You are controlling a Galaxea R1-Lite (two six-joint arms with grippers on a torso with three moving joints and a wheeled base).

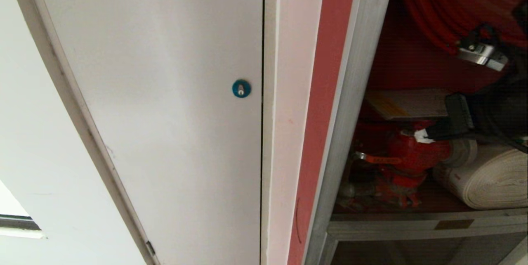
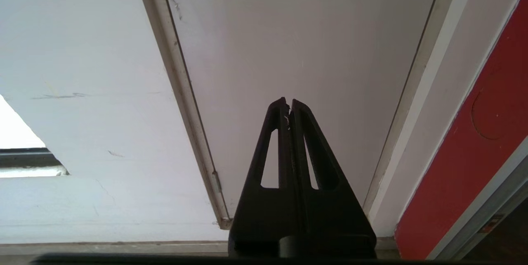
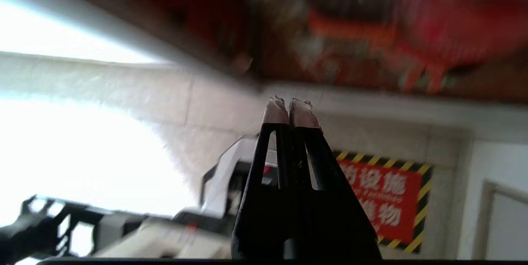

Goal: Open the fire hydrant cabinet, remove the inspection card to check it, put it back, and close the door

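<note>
The fire hydrant cabinet point(image 1: 354, 104) stands open at the right of the head view, silver-framed and red inside. Inside it are a red hose reel point(image 1: 437, 5), a red valve point(image 1: 412, 153) and a white rolled hose point(image 1: 491, 178). The tan inspection card point(image 1: 406, 104) lies flat just above the valve. My right gripper point(image 1: 423, 136) reaches in from the right, its white-taped tips just below the card and in front of the valve. It is shut and holds nothing point(image 3: 288, 104). The door is out of view. My left gripper point(image 2: 288, 102) is shut and parked before the white panel.
A plain white panel with a blue round lock point(image 1: 241, 88) fills the left of the head view, with a red strip point(image 1: 326, 104) beside the cabinet frame. A silver rail point(image 1: 412, 223) crosses below the valve. A red warning sign with yellow-black edging point(image 3: 383, 199) shows below the cabinet.
</note>
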